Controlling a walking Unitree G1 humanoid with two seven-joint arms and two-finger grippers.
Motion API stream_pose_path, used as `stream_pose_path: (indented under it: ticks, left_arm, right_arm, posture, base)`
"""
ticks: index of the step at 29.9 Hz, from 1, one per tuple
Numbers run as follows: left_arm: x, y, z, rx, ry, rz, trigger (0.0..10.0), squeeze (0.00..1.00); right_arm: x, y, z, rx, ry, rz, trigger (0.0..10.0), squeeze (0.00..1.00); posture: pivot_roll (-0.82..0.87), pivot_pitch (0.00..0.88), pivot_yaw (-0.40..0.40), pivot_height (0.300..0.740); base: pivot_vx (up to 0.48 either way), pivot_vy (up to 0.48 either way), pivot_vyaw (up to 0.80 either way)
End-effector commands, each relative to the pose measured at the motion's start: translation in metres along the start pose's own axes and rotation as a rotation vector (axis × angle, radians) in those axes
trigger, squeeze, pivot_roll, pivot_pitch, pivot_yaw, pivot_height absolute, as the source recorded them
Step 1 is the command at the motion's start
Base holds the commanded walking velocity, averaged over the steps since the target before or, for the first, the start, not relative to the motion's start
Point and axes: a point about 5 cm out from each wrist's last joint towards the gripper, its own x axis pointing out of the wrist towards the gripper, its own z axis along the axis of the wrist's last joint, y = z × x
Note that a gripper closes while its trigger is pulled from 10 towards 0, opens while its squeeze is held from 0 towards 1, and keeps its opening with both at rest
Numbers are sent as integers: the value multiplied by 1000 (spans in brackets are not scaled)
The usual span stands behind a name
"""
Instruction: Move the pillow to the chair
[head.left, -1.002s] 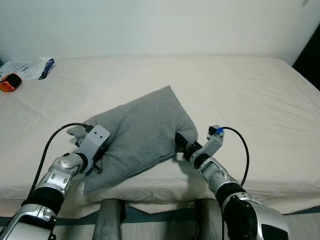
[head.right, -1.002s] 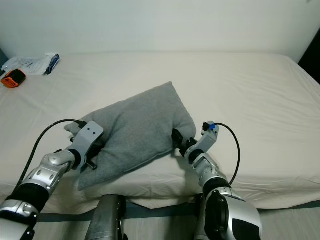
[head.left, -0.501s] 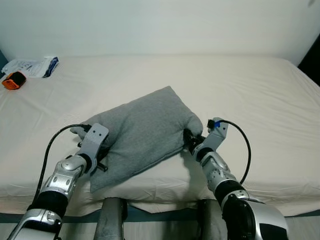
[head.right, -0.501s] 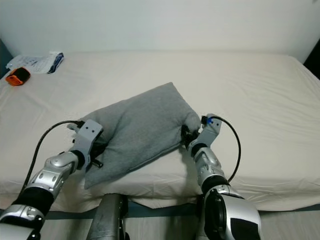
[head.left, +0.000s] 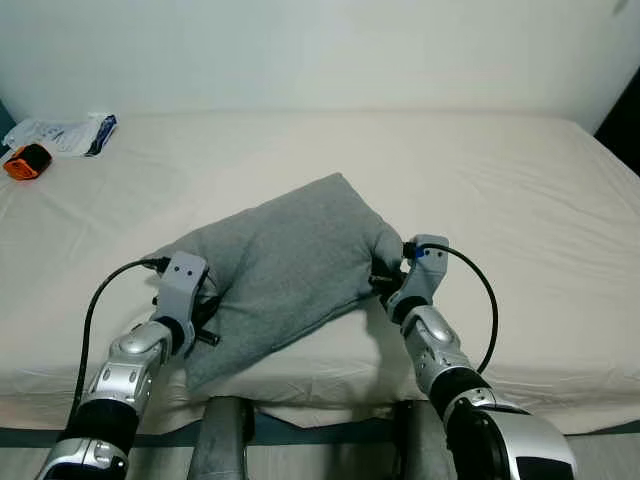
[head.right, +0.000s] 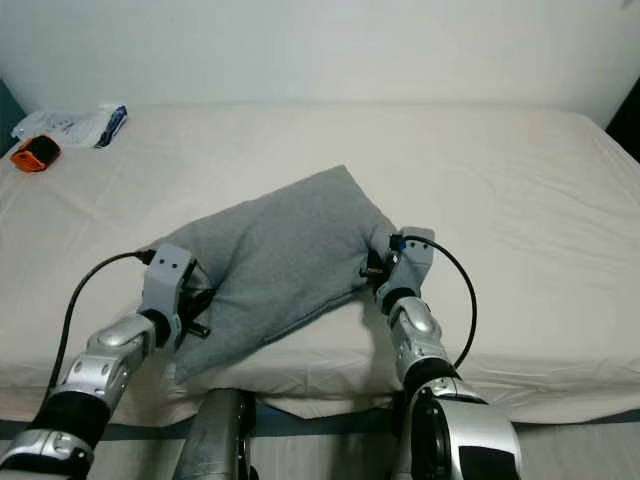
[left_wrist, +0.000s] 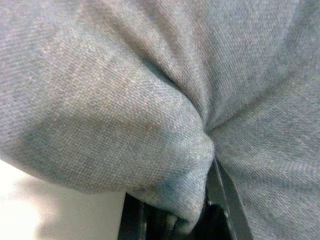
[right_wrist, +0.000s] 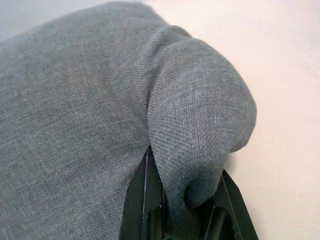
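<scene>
A grey fabric pillow (head.left: 285, 260) lies tilted on the cream bed (head.left: 500, 180), near its front edge. My left gripper (head.left: 200, 305) is shut on the pillow's left corner, with grey cloth (left_wrist: 165, 165) bunched between its black fingers (left_wrist: 222, 195). My right gripper (head.left: 385, 275) is shut on the pillow's right corner (right_wrist: 200, 130), whose cloth folds down between the fingers (right_wrist: 140, 200). Both arms reach forward from the bottom of the head views, one on each side of the pillow.
A white and blue plastic packet (head.left: 62, 133) and a small orange and black object (head.left: 26, 160) lie at the bed's far left. A pale wall (head.left: 320, 50) rises behind the bed. A dark gap (head.left: 625, 120) shows at the far right.
My right gripper has moved a little and risen slightly, my left gripper has barely moved, and the pillow lies in much the same place as before. The camera has also moved a little.
</scene>
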Motion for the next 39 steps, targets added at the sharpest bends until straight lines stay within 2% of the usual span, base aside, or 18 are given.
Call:
stream_pose_path:
  ticks: [1, 3, 4, 6, 8, 9, 10, 13, 14, 15, 16, 20, 26, 28, 29, 32, 33, 39]
  left_arm:
    - [3, -16, -7, -112, 1, -20, 0, 0]
    - [-3, -21, 1, -339, -116, 84, 0, 0]
    - [-3, -21, 1, -339, -116, 84, 0, 0]
    - [-3, -26, 3, -428, -166, 130, 431, 0]
    - [-3, -26, 3, -428, -166, 130, 431, 0]
    - [0, -31, 1, -442, -162, 141, 7020, 0]
    - [5, -38, -2, -432, -132, 153, 10000, 0]
    - [10, -43, -5, -392, -86, 176, 10000, 0]
    - [13, -45, -5, -287, -85, 217, 10000, 0]
    - [13, -45, -5, -287, -85, 217, 10000, 0]
    - [15, -44, -2, -202, -103, 262, 10000, 0]
    - [15, -50, 12, -76, -164, 297, 10000, 0]
    - [15, -54, 21, -169, -205, 283, 10000, 0]
    - [16, -56, 23, -137, -213, 263, 10000, 0]
    - [15, -61, 21, -78, -230, 242, 10000, 0]
    - [13, -62, 16, -54, -237, 234, 10000, 0]
    - [10, -62, 11, 7, -243, 223, 10000, 0]
    - [4, -60, 9, -19, -284, 225, 10000, 0]
  right_arm:
    - [3, 4, 14, -51, -95, 18, 0, 0]
    - [3, 13, 25, -106, -194, 44, 0, 0]
    - [3, 13, 25, -106, -194, 44, 0, 0]
    - [1, 17, 30, -141, -252, 40, 0, 0]
    - [1, 17, 30, -141, -252, 40, 0, 0]
    - [-1, 21, 30, -177, -278, 48, 0, 0]
    - [-2, 26, 30, -208, -295, 65, 0, 0]
    - [-4, 30, 29, -239, -307, 90, 980, 0]
    - [-5, 33, 27, -248, -306, 106, 7176, 0]
    - [-5, 33, 27, -248, -306, 106, 7176, 0]
    - [-5, 33, 24, -227, -292, 110, 10000, 0]
    - [-7, 30, 13, -183, -220, 123, 10000, 0]
    - [-11, 35, 0, -245, -168, 137, 10000, 0]
    - [-12, 35, -3, -249, -159, 132, 10000, 0]
    - [-15, 34, -9, -250, -132, 131, 10000, 0]
    - [-17, 31, -13, -250, -114, 123, 10000, 0]
    - [-19, 27, -15, -236, -104, 120, 10000, 0]
    - [-24, 25, -20, -222, -93, 141, 10000, 0]
  posture:
    - [133, 25, -70, 560]
    - [115, 2, -84, 560]
    - [115, 2, -84, 560]
    - [104, 0, -81, 560]
    - [104, 0, -81, 560]
    - [88, 0, -61, 560]
    - [75, 0, -52, 560]
    - [71, 0, -49, 560]
    - [61, 0, -47, 560]
    - [61, 0, -47, 560]
    - [57, 0, -50, 560]
    - [68, 0, -58, 560]
    - [73, 0, -54, 560]
    - [74, 0, -56, 560]
    - [70, 0, -52, 560]
    - [68, 0, -56, 560]
    - [64, 0, -61, 560]
    - [49, 0, -66, 575]
  base:
    - [0, 0, 0]
    - [0, 0, 0]
    - [0, 0, 0]
    - [0, 0, 0]
    - [0, 0, 0]
    - [0, 0, 0]
    - [0, 0, 0]
    - [0, 0, 0]
    - [0, 0, 0]
    - [0, 0, 0]
    - [0, 0, 0]
    - [0, 0, 0]
    - [0, 0, 0]
    - [0, 0, 0]
    - [0, 0, 0]
    - [0, 0, 0]
    - [0, 0, 0]
    - [0, 0, 0]
